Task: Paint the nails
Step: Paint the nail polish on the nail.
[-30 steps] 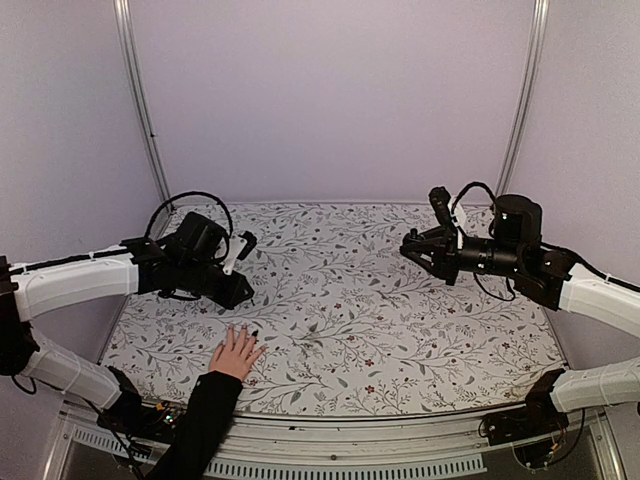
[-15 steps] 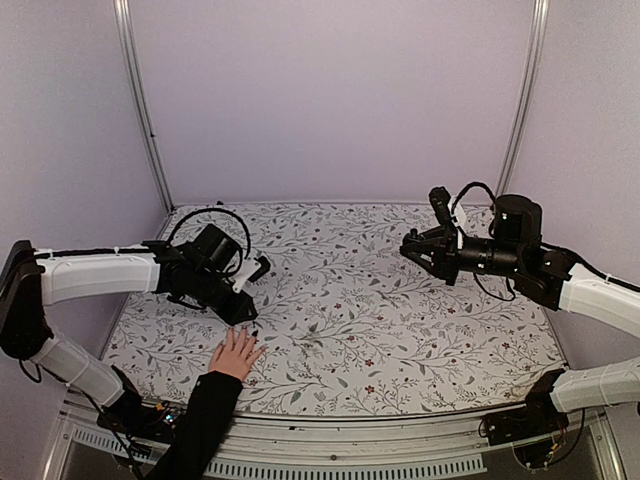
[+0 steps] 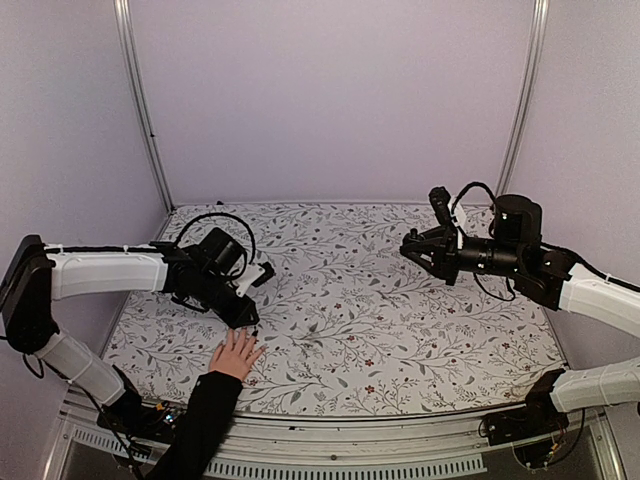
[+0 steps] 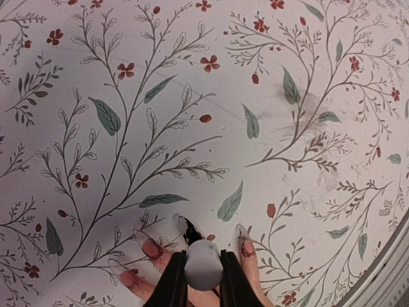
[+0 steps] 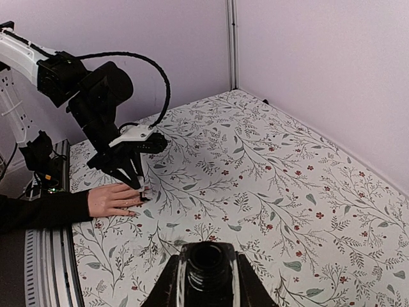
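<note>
Reddish polish on a few nails (image 4: 152, 249); L gripper (image 4: 202, 267) pinching white brush cap (image 4: 203, 275), tip at middle nail. R gripper (image 5: 206, 284) clamped on bottle (image 5: 206, 261). Rest: can't tell.

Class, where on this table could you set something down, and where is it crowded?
The tablecloth is bare across its middle and right half, from the person's hand to the right edge; the right hand hangs above it. The far strip by the wall is bare. Crowded: the near-left corner, left hand over the person's hand.
</note>
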{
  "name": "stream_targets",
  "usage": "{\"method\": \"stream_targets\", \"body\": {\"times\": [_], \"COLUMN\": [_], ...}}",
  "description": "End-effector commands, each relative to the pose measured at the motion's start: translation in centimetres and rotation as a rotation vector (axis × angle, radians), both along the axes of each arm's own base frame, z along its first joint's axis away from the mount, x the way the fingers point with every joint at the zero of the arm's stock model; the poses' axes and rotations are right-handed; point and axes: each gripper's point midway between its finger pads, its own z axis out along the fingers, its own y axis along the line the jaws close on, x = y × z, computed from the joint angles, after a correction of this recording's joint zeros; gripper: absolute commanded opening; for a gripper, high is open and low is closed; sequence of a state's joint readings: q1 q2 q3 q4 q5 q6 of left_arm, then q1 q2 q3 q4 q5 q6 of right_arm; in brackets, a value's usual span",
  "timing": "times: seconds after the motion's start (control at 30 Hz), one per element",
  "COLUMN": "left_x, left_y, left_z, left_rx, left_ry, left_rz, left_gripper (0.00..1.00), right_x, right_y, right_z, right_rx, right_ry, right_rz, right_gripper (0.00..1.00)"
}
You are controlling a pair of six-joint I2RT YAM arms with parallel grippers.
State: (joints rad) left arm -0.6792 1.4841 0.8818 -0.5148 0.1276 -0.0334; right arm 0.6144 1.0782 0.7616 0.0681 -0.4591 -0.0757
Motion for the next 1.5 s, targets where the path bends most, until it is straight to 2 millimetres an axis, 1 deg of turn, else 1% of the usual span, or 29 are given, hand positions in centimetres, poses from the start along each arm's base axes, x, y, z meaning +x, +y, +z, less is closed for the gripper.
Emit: {"method": "stream_targets", "body": {"times": [0.0, 0.33, 0.9, 1.47], "left_x": [0.4, 0.3, 0.9, 1.5], "left_y": [-0.1, 0.1, 0.3, 0.2], "left_z": [0.6, 0.2, -0.6, -0.6], "left_rx": [-0.001, 0.019, 0.039, 0.026], "left_ry": [0.003, 0.021, 0.019, 0.008], "left_rz": [0.0, 0.006, 0.03, 0.047], "left_gripper": [0.0, 0.0, 0.0, 0.0], "right_x": [0.0, -0.2, -0.1, -0.2], "right_y": [-0.2, -0.3, -0.3, -0.3], "right_z": [1.0, 1.1, 1.0, 1.0], "right_rx": [0.021, 0.023, 0.021, 0.022], "right_ry": [-0.033, -0.036, -0.033, -0.035], "right_rz": [-0.001, -0.002, -0.005, -0.009], "right_gripper": [0.0, 0.0, 0.0, 0.0]}}
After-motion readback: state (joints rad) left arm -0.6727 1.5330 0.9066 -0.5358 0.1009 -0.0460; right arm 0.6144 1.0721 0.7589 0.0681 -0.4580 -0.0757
